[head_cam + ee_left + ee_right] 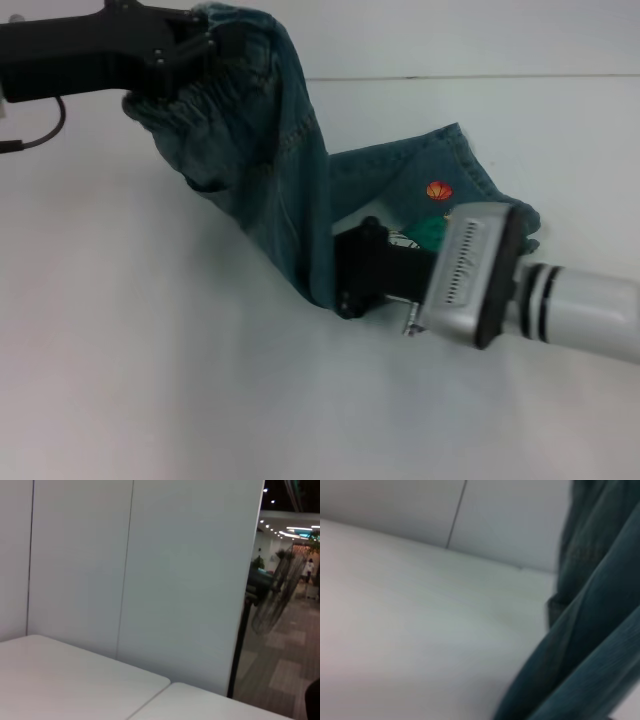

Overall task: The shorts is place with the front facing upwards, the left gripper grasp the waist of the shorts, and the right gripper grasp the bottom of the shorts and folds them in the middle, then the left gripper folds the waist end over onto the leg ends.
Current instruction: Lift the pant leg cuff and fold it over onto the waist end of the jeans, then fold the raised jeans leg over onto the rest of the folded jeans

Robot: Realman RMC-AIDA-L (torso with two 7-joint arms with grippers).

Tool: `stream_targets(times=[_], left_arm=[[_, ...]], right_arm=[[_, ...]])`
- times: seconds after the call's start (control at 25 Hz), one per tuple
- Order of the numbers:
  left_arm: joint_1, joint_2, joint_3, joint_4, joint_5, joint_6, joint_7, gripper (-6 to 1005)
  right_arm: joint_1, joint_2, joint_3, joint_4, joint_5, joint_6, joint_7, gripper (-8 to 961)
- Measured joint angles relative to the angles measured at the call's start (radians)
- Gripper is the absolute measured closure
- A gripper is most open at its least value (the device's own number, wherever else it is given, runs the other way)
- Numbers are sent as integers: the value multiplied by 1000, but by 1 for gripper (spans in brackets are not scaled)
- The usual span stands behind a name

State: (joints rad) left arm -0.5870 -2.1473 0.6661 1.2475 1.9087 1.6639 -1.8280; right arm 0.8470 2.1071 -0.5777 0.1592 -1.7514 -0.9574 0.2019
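Note:
The blue-green denim shorts hang stretched between my two grippers above the white table. High at the far left, my left gripper is shut on the ruffled waist. Lower, near the middle, my right gripper is shut on the low end of the taut denim strip, its fingertips buried in cloth. The other leg lies on the table behind the right arm, showing a hem and the red patch. The right wrist view has denim hanging close by. No shorts appear in the left wrist view.
A table seam runs along the far edge. The left wrist view shows white wall panels, a table corner and an open hallway beyond.

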Motion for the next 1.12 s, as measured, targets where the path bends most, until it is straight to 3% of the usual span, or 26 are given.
stream_targets(times=[0.16, 0.36, 0.48, 0.6, 0.64, 0.72, 0.92, 0.96, 1.12], left_arm=[[3, -1, 63, -6, 2, -29, 9, 944], [5, -15, 191, -20, 2, -120, 12, 947], [-3, -16, 291, -32, -1, -195, 12, 936], [-17, -18, 369, -41, -2, -252, 11, 925], [-54, -18, 460, -73, -3, -313, 10, 921], [-91, -18, 518, -112, -3, -352, 11, 913], [-266, -23, 735, -288, -4, -499, 23, 895], [-322, -27, 828, -342, -9, -560, 24, 891], [-412, -28, 1046, -412, -91, -740, 23, 876]], right_arm=[[-119, -15, 0, -128, 1, -154, 69, 955], [-322, -18, -77, -473, -2, -392, 357, 955], [-429, -20, -118, -641, -3, -465, 495, 954], [-499, -24, -126, -716, -10, -502, 543, 955], [-512, -26, -127, -724, -12, -511, 546, 955], [-529, -29, -127, -726, -19, -522, 549, 955], [-535, -24, -125, -720, -55, -516, 543, 954], [-533, -22, -125, -716, -62, -513, 542, 954], [-514, -22, -131, -690, -79, -492, 539, 954]])
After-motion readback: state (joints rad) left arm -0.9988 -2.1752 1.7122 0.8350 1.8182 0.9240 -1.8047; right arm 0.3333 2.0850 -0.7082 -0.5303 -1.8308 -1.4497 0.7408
